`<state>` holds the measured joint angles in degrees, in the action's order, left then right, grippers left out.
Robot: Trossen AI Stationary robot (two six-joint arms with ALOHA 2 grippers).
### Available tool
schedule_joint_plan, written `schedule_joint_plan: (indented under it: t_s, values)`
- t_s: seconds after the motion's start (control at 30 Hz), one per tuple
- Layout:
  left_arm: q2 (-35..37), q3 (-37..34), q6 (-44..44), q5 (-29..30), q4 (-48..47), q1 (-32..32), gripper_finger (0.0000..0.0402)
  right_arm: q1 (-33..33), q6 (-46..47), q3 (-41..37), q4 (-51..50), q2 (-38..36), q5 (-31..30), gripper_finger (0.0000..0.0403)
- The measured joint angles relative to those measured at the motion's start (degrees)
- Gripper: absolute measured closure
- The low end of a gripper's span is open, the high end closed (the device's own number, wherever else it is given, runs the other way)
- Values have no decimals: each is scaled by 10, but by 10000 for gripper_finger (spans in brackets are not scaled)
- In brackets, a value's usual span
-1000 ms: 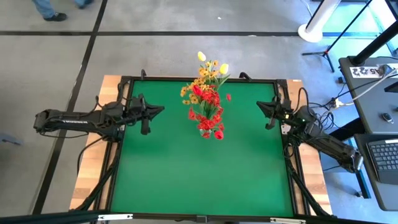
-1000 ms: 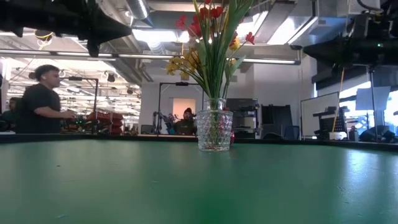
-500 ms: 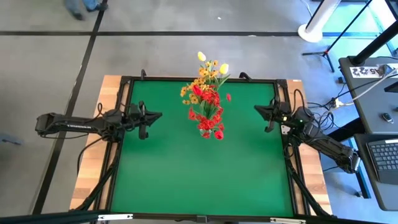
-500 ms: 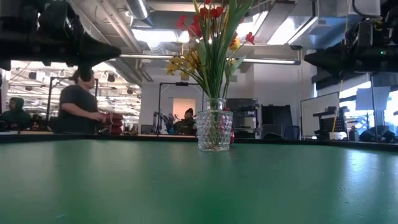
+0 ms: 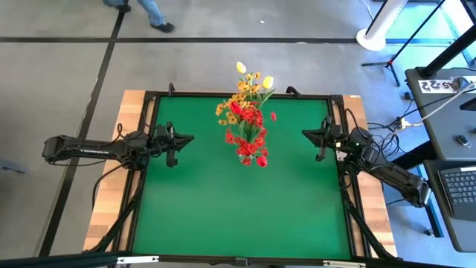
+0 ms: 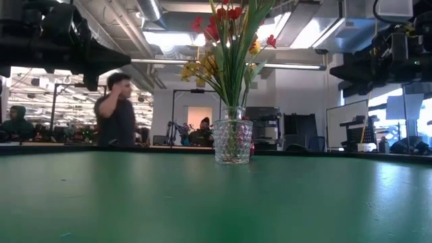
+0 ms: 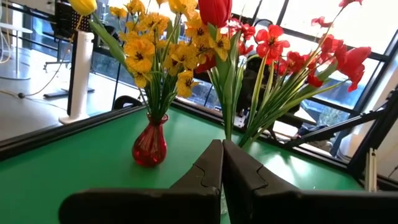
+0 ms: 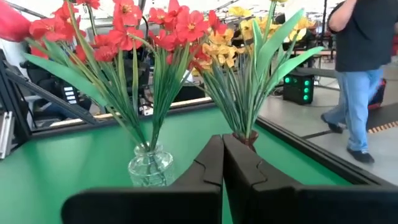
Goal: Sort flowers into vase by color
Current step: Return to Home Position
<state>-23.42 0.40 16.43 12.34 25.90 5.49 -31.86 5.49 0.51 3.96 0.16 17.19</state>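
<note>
Red tulips and sprays (image 5: 249, 134) stand with their stems in a clear glass vase (image 6: 233, 142) near the middle of the table's far half. Yellow tulips and sprays (image 5: 249, 83) stand in a small red vase (image 7: 150, 144) just behind it, by the far edge. My left gripper (image 5: 190, 138) is shut and empty, in the air to the left of the flowers. My right gripper (image 5: 306, 134) is shut and empty, in the air to their right. Both point toward the vases. In the right wrist view the clear vase (image 8: 149, 168) shows; the red vase is mostly hidden behind my fingers.
The green table top (image 5: 238, 201) is framed by a black rail (image 5: 141, 179). A person (image 6: 120, 111) walks in the room beyond the far edge. A laptop (image 5: 462, 186) and cables lie on a side table to the right.
Both grippers have come down a little and stay shut; the left one has also drawn back slightly toward the table's left edge. The vases and flowers have not moved. The person behind the table has walked to the right.
</note>
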Motion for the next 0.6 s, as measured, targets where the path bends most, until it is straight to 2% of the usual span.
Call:
schedule_joint_plan:
  t_s: [0.13,0.43,0.6]
  values:
    - [0,0,0,1,2,0,401,0,-9,0,-2,0,-1,398]
    - [-1,0,0,1,2,0,401,0,22,0,-11,1,-64,397]
    - [-1,0,0,2,2,0,401,0,22,-1,-11,1,-66,397]
